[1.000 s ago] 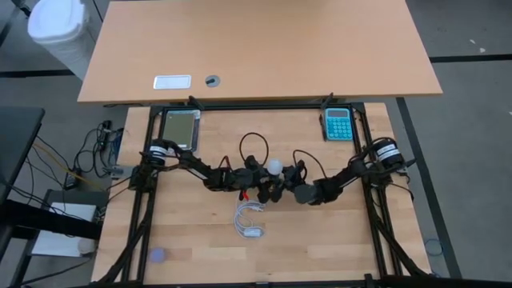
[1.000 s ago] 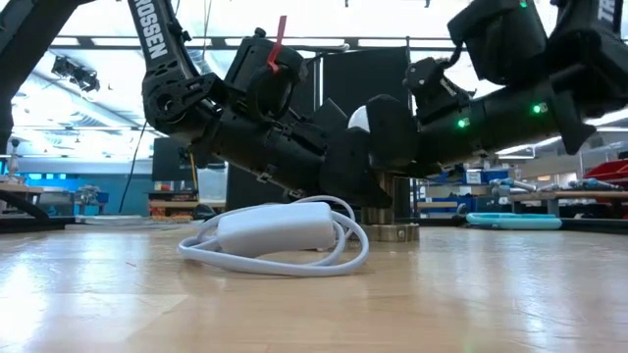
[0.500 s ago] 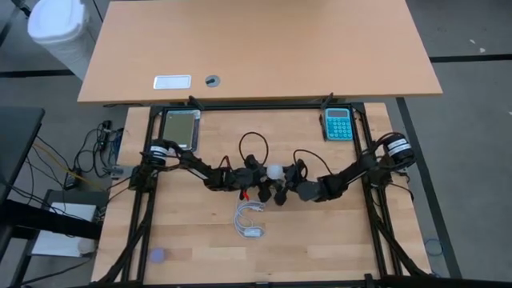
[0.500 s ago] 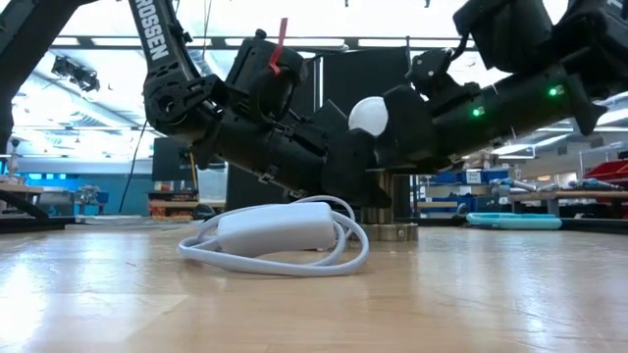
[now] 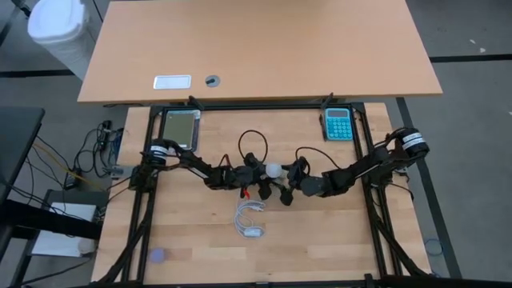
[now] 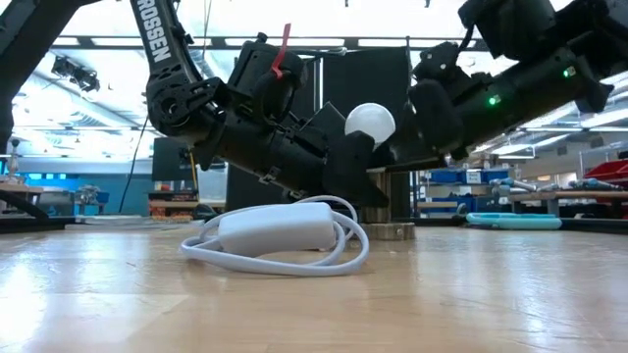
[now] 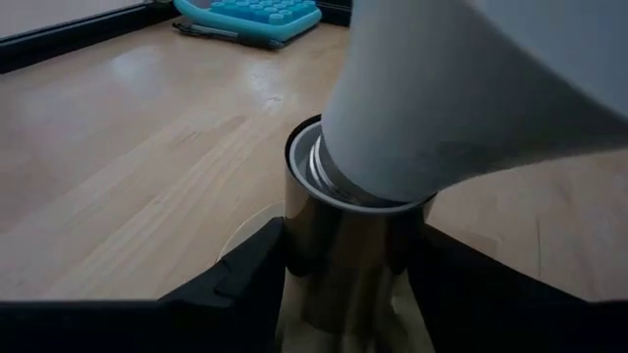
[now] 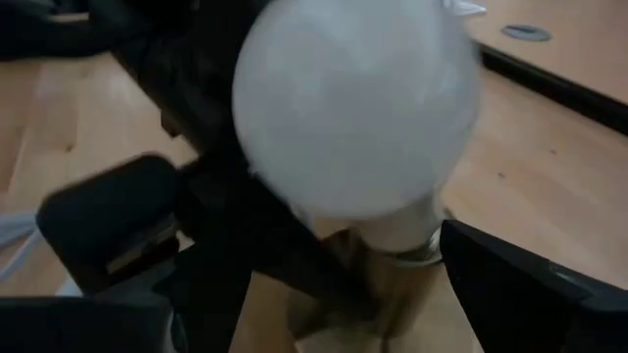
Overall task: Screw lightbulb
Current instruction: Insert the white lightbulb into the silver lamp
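Observation:
The white lightbulb (image 6: 370, 123) sits with its narrow base in the top of the upright metallic socket (image 7: 343, 245), its globe leaning off to one side. My left gripper (image 5: 260, 182) is shut on that socket, reaching in from the table's left. My right gripper (image 5: 290, 182) stands open just right of the bulb. In the right wrist view its fingers (image 8: 530, 284) stand on either side of the globe (image 8: 353, 108) without touching it. The socket's round foot (image 6: 392, 232) rests on the table. My left gripper pinches the socket's shiny barrel (image 7: 294, 255) between its two fingers, one on each side, below the rim. The fingers come low and nearly level from the table's left. The socket stands upright on the table with the bulb's base in its mouth.
A coiled white cable with its switch box (image 5: 250, 220) lies just nearer than the grippers. A teal calculator (image 5: 338, 124) and a silver tray (image 5: 180, 128) sit at the far edge. A small purple thing (image 5: 158, 255) lies near left.
My right gripper has opened and let go of the lightbulb, then risen slightly, staying beside it. The bulb's globe, covered by that gripper before, now shows free above the socket. My left gripper has kept still.

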